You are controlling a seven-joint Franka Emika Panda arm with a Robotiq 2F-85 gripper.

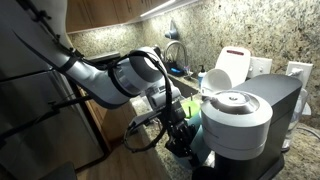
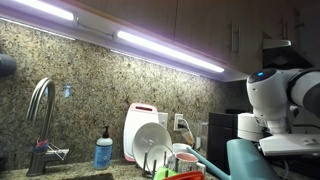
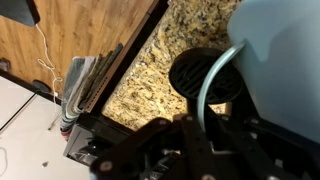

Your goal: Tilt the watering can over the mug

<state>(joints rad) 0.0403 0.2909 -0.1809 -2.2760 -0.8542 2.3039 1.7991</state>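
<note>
Pinched the gripper (image 3: 205,137) shut on the thin looped handle (image 3: 207,88) of the watering can (image 3: 280,60), near the granite counter's (image 3: 150,70) front edge.

Arm (image 1: 105,78) reaching low and forward, wrist bent down — claw (image 1: 180,135) pinched shut

The watering can (image 2: 245,162) is running off the picture's bottom edge; the claw (image 3: 200,140) is blurring into dark shadow.
</note>
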